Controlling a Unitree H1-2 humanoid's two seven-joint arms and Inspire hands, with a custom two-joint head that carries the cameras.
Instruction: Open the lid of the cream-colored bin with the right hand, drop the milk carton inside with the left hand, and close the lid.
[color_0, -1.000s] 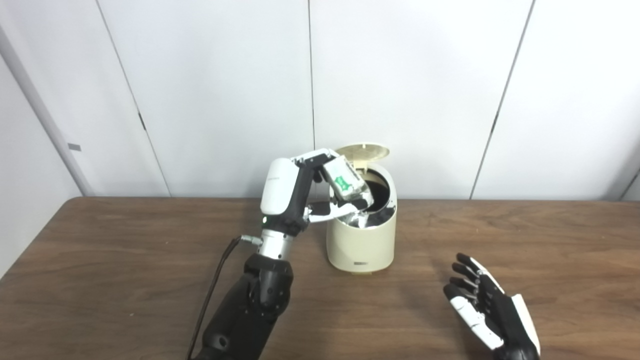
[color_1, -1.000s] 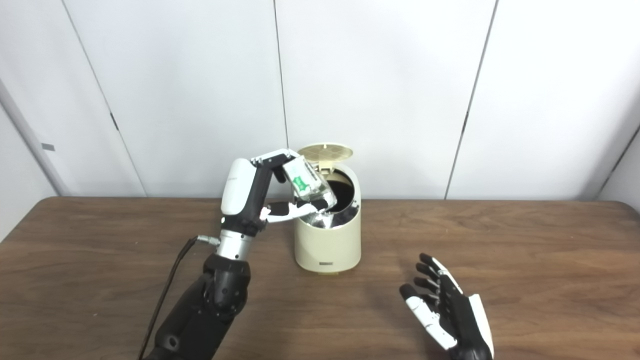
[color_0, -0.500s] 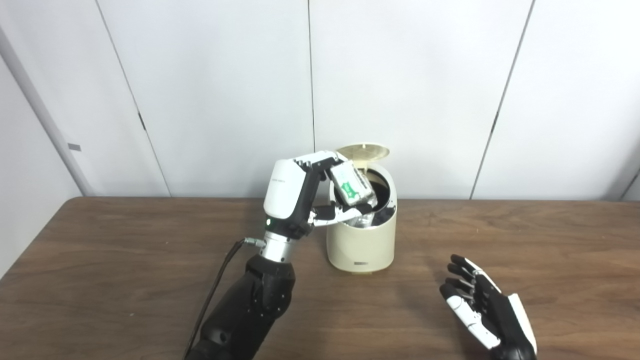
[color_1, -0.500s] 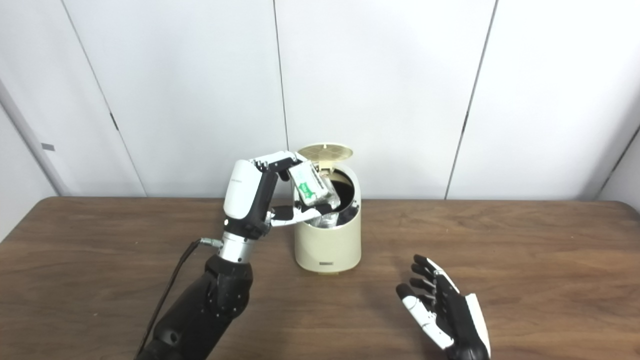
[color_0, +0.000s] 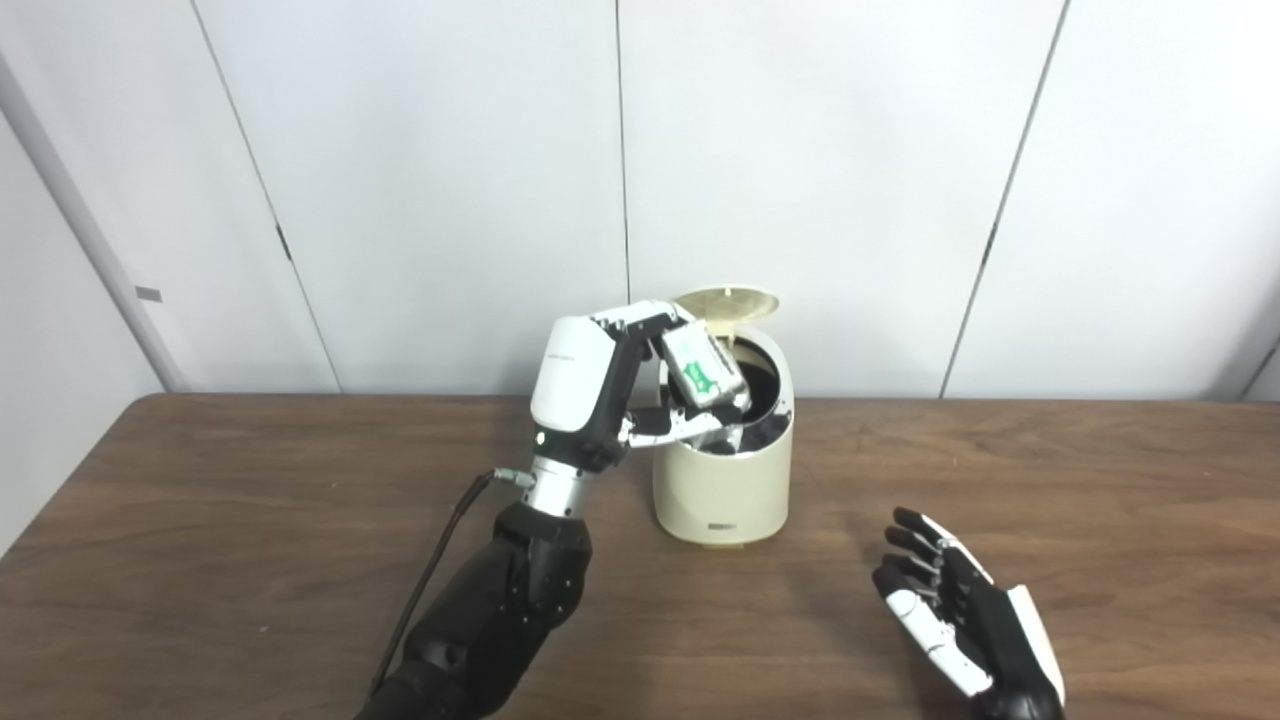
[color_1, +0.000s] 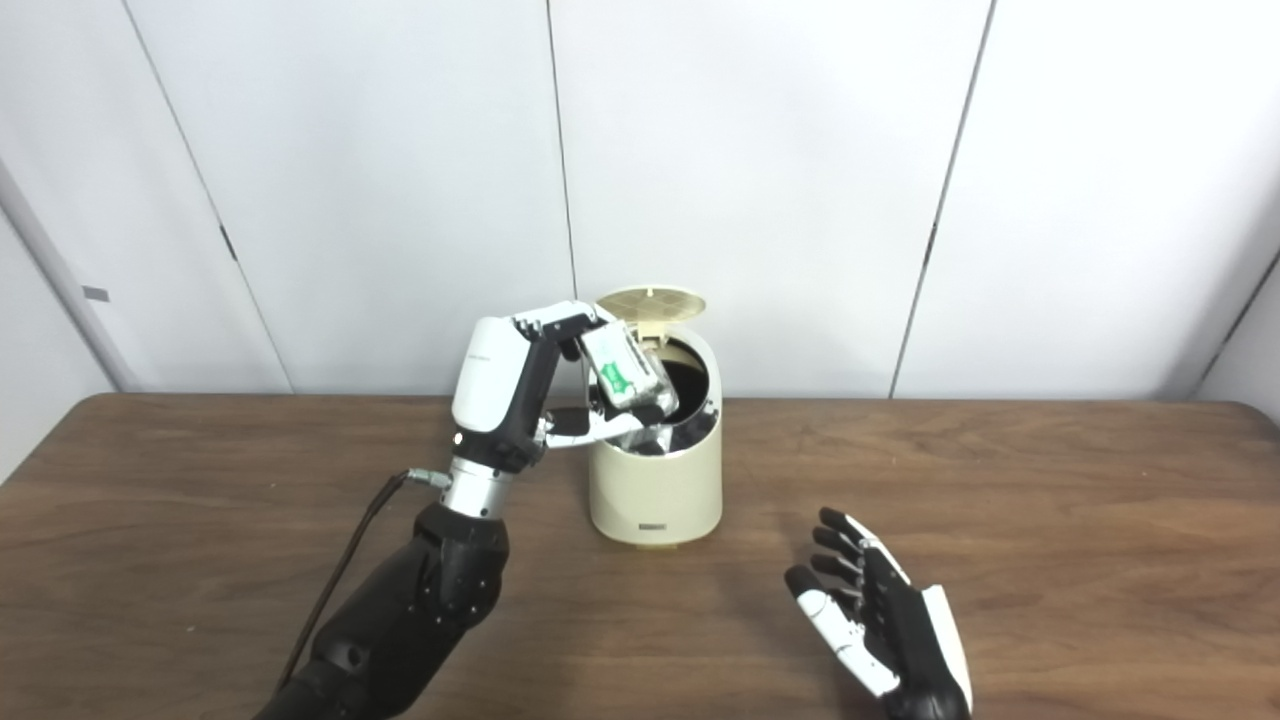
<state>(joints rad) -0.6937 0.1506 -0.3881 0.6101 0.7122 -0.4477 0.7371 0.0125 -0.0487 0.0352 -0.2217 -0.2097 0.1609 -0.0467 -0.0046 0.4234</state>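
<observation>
Left eye view first: the left hand (color_0: 600, 385), white-backed with black fingers (color_0: 650, 318), pinches the small white milk carton with green print (color_0: 703, 365) between upper fingers and thumb, and holds it tilted over the open mouth of the cream-coloured round plastic bin (color_0: 722, 480). The carton's long axis slants down and to the right, its lower end already at or just inside the dark opening, so a release would likely send it straight in. The bin's round lid (color_0: 727, 301) stands raised at the back, clear of the carton. The right hand (color_0: 960, 620) is held well apart over the brown wooden counter (color_0: 200, 520), palm facing left, fingers spread and holding nothing; the left hand is far nearer the bin. Right eye view: the thumb (color_1: 590, 428) under the carton shows more plainly, reaching across the near rim, and more of the dark interior appears beyond the carton; whether the carton touches the rim I cannot tell.
</observation>
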